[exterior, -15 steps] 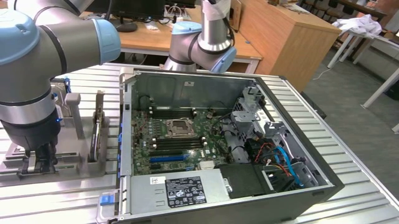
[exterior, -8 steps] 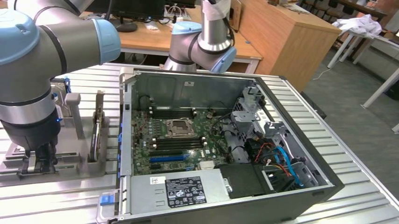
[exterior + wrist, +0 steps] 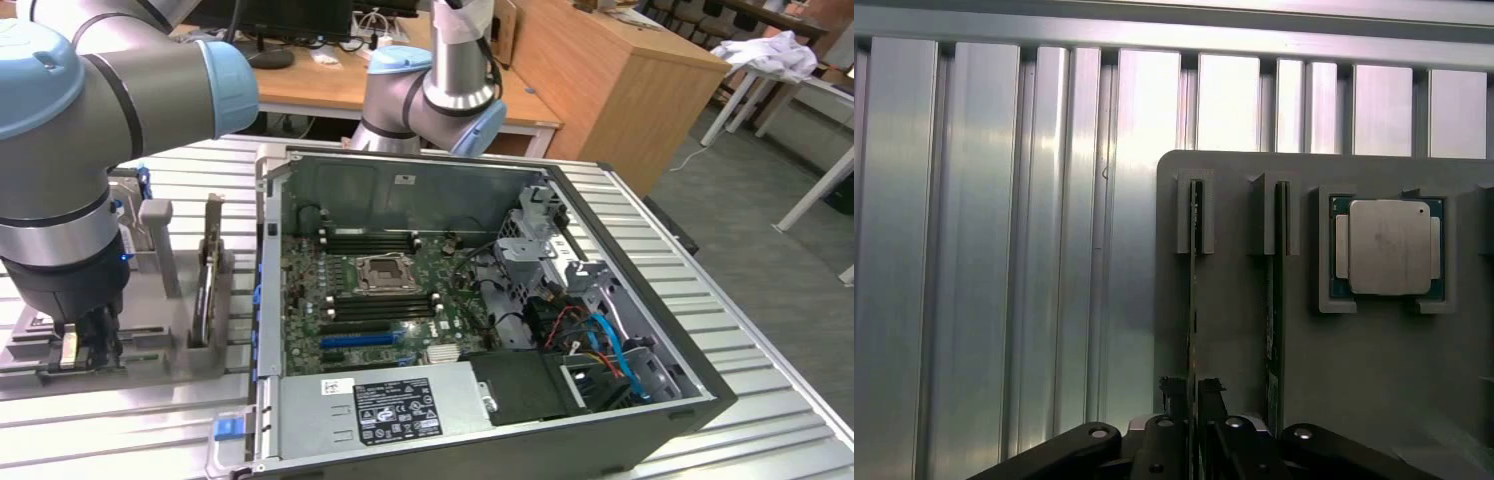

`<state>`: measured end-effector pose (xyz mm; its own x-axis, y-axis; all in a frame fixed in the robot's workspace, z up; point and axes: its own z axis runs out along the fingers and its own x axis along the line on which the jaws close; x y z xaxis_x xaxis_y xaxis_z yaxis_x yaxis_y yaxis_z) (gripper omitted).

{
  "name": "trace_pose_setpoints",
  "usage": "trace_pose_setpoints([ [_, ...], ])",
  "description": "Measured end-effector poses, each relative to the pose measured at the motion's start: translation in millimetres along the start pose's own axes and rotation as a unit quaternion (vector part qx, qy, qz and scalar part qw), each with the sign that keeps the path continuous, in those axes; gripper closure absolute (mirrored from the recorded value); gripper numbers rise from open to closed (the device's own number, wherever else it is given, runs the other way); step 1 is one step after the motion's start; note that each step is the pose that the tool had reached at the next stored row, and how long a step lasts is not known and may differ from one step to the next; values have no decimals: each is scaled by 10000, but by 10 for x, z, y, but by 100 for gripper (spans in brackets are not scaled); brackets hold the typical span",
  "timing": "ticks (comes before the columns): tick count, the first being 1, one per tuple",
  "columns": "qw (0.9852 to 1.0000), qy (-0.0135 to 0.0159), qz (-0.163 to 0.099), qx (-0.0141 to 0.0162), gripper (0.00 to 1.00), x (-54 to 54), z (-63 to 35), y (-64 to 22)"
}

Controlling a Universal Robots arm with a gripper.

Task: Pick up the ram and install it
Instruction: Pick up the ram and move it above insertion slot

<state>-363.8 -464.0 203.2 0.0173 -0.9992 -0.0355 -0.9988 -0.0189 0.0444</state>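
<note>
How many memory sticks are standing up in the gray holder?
2. Both stand on edge, side by side, in the gray holder: one ram stick right at the hand, the other ram stick between it and the square chip. Any others could be hidden.

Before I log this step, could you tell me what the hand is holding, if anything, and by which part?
Cannot be told: the hand straddles the upper edge of the ram, which stands in its gray holder, not lifted.
</note>
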Motion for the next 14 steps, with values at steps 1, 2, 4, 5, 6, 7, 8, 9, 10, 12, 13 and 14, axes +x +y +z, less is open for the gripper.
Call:
trace_pose_setpoints([
  [1,10000,0,0,0,81,0,0,0],
  [2,10000,0,0,0,81,0,0,0],
  [4,10000,0,0,0,81,0,4,0],
  [5,10000,1,0,-1,81,0,5,0],
  [6,10000,1,0,-1,81,0,5,0],
  [7,10000,0,0,0,81,0,5,0],
  [8,10000,0,0,0,81,0,6,0],
  [9,10000,0,0,0,81,0,6,0],
  [10,10000,0,0,0,81,0,5,0],
  [12,10000,0,0,0,81,0,6,0],
  [13,10000,0,0,0,81,0,5,0],
  [14,10000,0,0,0,81,0,6,0],
])
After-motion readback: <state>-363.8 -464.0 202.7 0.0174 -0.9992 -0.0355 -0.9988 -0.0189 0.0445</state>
